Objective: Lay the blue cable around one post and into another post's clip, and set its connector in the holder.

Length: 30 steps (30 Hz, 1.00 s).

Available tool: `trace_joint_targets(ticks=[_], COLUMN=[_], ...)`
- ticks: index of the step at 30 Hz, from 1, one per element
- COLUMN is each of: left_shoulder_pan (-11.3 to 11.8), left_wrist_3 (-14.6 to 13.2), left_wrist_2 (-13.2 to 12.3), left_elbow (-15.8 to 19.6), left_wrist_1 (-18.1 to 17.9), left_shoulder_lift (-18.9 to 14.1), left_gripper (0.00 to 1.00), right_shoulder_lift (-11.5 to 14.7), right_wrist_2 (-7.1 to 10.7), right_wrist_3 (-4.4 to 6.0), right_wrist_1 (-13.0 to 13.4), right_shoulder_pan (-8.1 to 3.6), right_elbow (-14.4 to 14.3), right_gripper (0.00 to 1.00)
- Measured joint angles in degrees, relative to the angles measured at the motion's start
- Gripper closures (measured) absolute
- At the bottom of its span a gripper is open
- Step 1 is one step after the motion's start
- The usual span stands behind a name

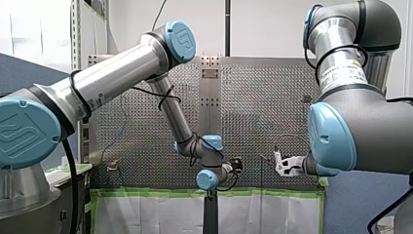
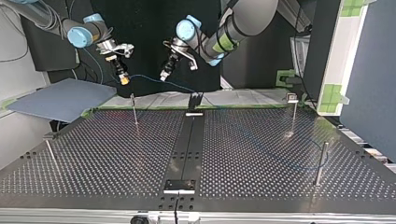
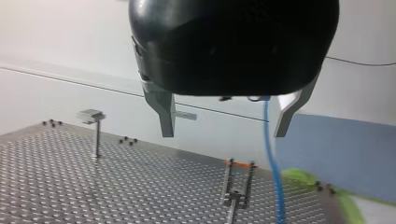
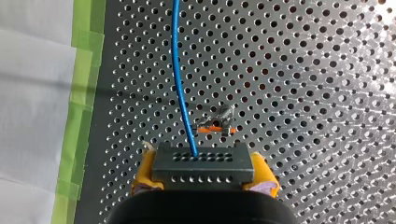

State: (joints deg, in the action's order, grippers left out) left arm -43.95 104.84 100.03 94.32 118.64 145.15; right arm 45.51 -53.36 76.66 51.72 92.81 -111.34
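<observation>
Blue cable (image 4: 180, 84) end held aloft above surface (image 2: 116, 154), routing under way; pinched its connector (image 4: 204, 163) in right tool (image 4: 204, 176), left tool (image 3: 224, 133) spread round it. Needed guiding toward post clip (image 3: 91, 114) next, likely.

Left end effector (image 3: 223, 133) spread wide; right end effector (image 4: 204, 179) clamped.

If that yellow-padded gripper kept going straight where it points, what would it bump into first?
Probably the table, close beside the orange-tipped post, with the connector in my right gripper touching first. How near the post lies is unclear.
</observation>
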Motion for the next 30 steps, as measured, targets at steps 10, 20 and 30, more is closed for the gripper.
trace_joint_targets(ticks=[10, 20, 30], left_shoulder_pan=[0.37, -0.31, 0.00], left_wrist_3=[-0.22, -2.67, -5.63], left_wrist_2=[-0.02, 0.87, 3.77], left_elbow=[-0.36, -0.49, -2.26], left_wrist_1=[-5.76, -5.12, -1.45], left_shoulder_lift=[0.11, 2.06, 2.77], left_gripper=[0.02, 0.02, 0.02], right_shoulder_lift=[0.01, -0.01, -0.01], right_wrist_2=[-0.01, -0.01, -0.68], right_wrist_3=[-0.02, 0.00, -0.03], right_wrist_1=[0.12, 0.14, 0.08], right_shoulder_pan=[0.01, -0.01, 0.04], right_elbow=[0.01, 0.01, 0.01], right_gripper=[1.00, 1.00, 1.00])
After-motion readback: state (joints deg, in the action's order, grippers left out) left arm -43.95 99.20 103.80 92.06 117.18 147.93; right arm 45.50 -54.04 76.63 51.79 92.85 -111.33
